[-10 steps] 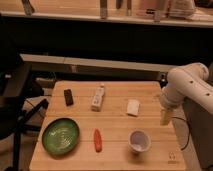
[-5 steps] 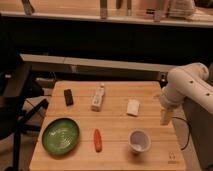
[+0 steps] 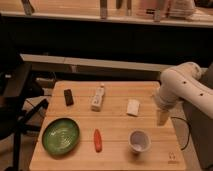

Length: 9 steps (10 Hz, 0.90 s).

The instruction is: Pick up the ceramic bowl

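Observation:
The ceramic bowl (image 3: 60, 135) is a wide, shallow green dish with a paler centre. It rests on the front left part of the wooden table (image 3: 115, 125). My gripper (image 3: 161, 117) hangs from the white arm (image 3: 181, 86) over the table's right edge, far to the right of the bowl. Its fingers point down, stand open and hold nothing.
A small white cup (image 3: 139, 141) stands front right, close to the gripper. A red elongated item (image 3: 97, 140) lies beside the bowl. Farther back are a white block (image 3: 132, 107), a lying white bottle (image 3: 98, 97) and a black object (image 3: 68, 97). A dark chair (image 3: 15, 107) stands left of the table.

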### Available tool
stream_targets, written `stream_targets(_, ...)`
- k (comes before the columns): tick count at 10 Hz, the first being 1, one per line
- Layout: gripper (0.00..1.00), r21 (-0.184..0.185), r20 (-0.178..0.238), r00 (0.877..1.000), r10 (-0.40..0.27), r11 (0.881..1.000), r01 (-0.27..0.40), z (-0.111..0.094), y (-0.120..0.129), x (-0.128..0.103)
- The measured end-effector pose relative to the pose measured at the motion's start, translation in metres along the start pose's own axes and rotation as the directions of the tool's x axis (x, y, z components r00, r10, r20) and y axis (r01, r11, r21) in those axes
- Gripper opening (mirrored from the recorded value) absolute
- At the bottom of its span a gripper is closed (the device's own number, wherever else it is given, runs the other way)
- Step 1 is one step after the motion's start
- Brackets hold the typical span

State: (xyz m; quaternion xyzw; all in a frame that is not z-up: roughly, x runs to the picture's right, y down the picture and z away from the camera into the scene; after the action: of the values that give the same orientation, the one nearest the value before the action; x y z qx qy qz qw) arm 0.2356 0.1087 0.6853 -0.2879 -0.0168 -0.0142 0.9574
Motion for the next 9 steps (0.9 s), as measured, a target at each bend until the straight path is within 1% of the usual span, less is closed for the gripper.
stream_targets(1, 0.8, 0.001, -0.005, 1.0, -0.026, 1.0, 0.026, -0.001, -0.001, -0.018)
stream_targets(2, 0.8, 0.002, -0.013, 0.999, -0.041, 0.999, 0.041, -0.001, -0.001, -0.025)
stream_targets(3, 0.8, 0.003, -0.02, 0.998, -0.054, 0.999, 0.055, -0.002, -0.001, -0.029)
stream_targets(5, 0.8, 0.003, -0.041, 0.993, -0.109, 0.994, 0.11, -0.001, 0.0, -0.039)
stream_targets(7, 0.8, 0.001, -0.059, 0.981, -0.185, 0.983, 0.186, -0.001, -0.001, -0.065)
stream_targets(8, 0.8, -0.001, -0.069, 0.973, -0.221, 0.975, 0.222, 0.0, 0.0, -0.079)
stream_targets(9, 0.8, -0.004, -0.084, 0.964, -0.253, 0.967, 0.254, 0.001, 0.002, -0.086)
